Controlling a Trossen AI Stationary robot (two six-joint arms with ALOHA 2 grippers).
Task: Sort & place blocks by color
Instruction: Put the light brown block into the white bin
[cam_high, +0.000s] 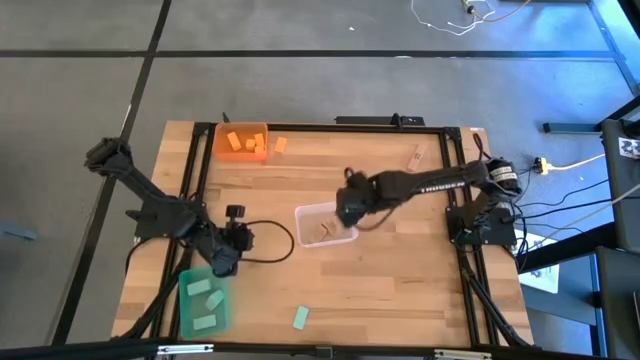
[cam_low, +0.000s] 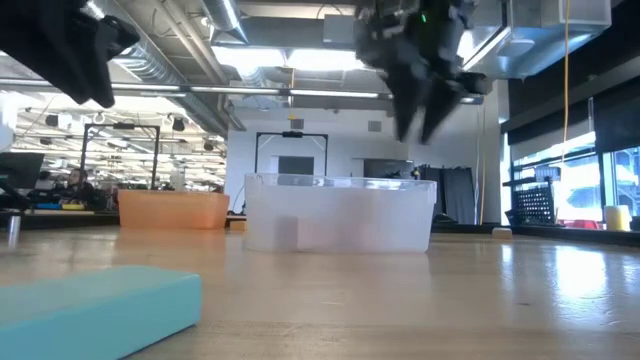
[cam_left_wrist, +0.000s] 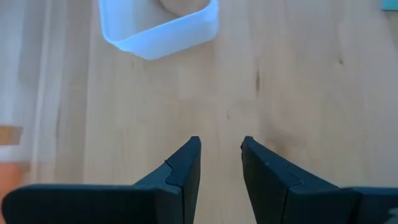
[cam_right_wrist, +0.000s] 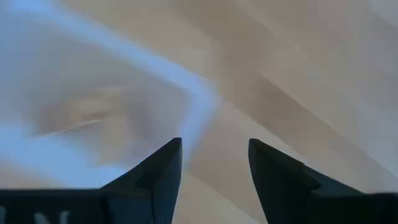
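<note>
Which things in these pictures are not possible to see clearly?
- Clear bin contents: in the high view too small to count, partly under the right tool; blurred in right wrist view.
- Green bin: the left arm covers its near corner in the high view.
- Mint block: cut by the low view's edge.

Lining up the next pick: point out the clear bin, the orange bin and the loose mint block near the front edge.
clear bin (cam_high: 305, 213): high view, bare floor at its left end.
orange bin (cam_high: 222, 143): high view, left wall.
loose mint block (cam_high: 300, 318): high view, middle of its top face.
</note>
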